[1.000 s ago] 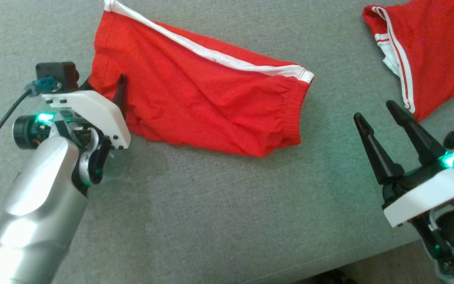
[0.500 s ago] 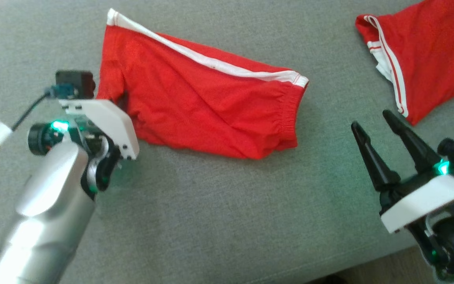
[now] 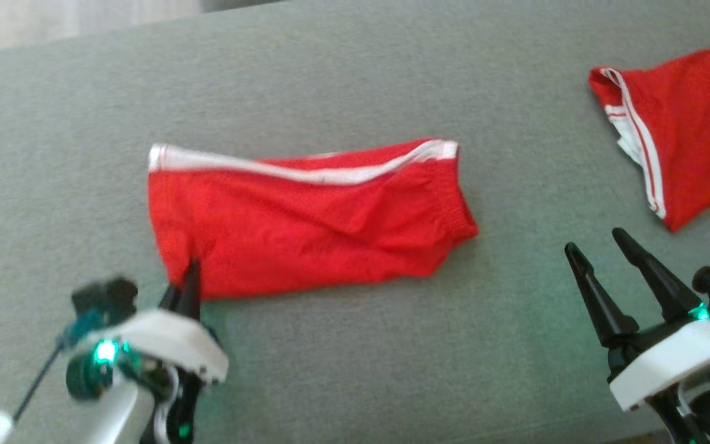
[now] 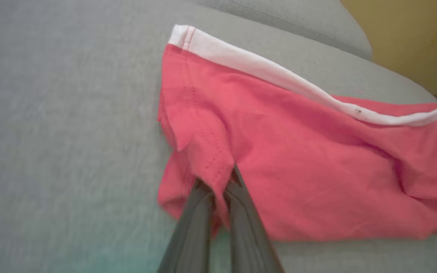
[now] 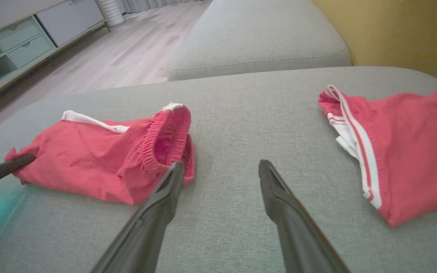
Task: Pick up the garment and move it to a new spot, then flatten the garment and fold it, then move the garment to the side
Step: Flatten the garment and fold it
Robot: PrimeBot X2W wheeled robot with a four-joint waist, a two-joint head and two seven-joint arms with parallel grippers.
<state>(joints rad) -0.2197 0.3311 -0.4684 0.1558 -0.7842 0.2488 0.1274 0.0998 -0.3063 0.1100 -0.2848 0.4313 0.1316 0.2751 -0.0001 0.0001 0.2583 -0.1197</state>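
The red shorts lie on the grey sofa. The left end effector pinches their corner, and cloth covers its tips. The right end effector is spread wide. Another red cloth is cut off.

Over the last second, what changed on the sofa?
The left tool closed on a corner of the red shorts and pulled that end toward the robot, swinging the shorts round. The right tool stayed open above the sofa; the other red garment lay where it was.
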